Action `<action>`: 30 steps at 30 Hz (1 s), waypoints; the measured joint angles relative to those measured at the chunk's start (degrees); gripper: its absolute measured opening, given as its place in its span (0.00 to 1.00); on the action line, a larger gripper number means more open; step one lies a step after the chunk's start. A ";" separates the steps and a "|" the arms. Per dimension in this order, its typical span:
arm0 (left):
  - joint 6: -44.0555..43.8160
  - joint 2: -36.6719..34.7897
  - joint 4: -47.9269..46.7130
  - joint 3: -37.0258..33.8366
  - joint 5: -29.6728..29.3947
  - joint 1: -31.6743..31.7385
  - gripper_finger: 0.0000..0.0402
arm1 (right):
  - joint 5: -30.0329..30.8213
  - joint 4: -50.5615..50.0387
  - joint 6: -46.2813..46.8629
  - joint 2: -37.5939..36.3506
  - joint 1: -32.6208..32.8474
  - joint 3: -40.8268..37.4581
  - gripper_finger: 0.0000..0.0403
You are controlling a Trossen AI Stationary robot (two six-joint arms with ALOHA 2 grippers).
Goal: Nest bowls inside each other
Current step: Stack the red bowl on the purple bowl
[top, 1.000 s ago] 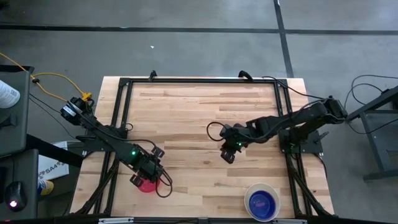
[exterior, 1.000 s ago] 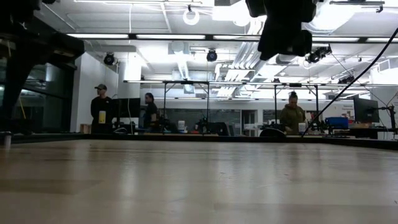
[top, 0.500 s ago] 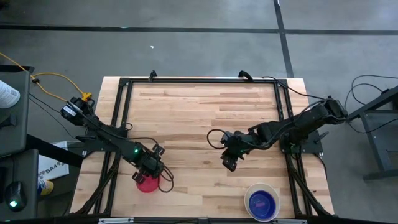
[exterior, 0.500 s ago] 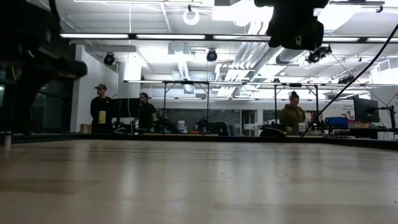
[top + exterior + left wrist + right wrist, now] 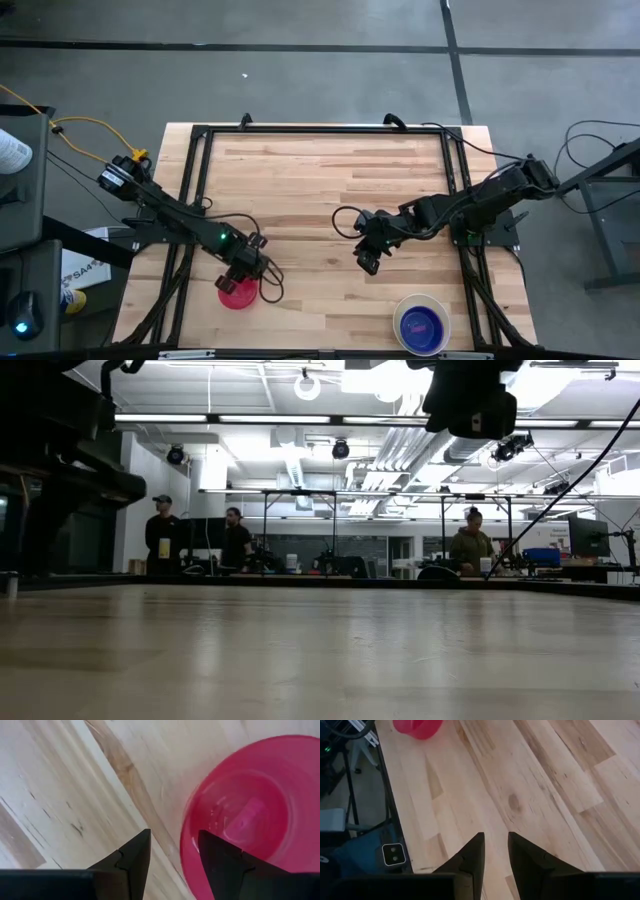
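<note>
A pinkish-red bowl [image 5: 237, 296] stands upright on the wooden table near its front left. My left gripper [image 5: 243, 276] hangs open just above the bowl's far rim, pointing steeply down. In the left wrist view my left gripper [image 5: 172, 855] has one finger over the bowl's [image 5: 250, 815] hollow and the other outside its rim. I see no touch. A blue bowl [image 5: 421, 325] sits inside a larger white bowl [image 5: 402, 311] at the front right. My right gripper [image 5: 366, 264] [image 5: 495, 847] hovers over bare wood right of centre, open by a narrow gap, with nothing in it.
A black metal frame [image 5: 320, 129] runs around the tabletop. In the low view the right arm [image 5: 470, 400] hangs dark at the top. People stand at benches [image 5: 235, 545] in the room beyond the table's far edge. Bare wood [image 5: 320, 180] fills the middle and far half.
My left gripper has sunk and shifted a little toward the table's right and far side, uncovering more of the pinkish-red bowl; it stays open. My right gripper has drifted slightly toward the near edge, then stood still. The bowls have stayed where they were.
</note>
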 joint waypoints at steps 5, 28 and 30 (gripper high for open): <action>-0.48 0.00 1.07 0.01 -0.12 -0.05 0.41 | 0.00 0.00 -0.24 0.00 0.00 0.00 0.19; -3.08 0.00 1.16 0.79 1.81 -0.07 0.20 | 0.15 -0.04 -1.95 0.00 0.00 0.00 0.19; -3.19 0.00 1.14 0.79 1.82 -0.07 0.17 | 0.15 -0.04 -1.95 0.00 0.00 0.00 0.19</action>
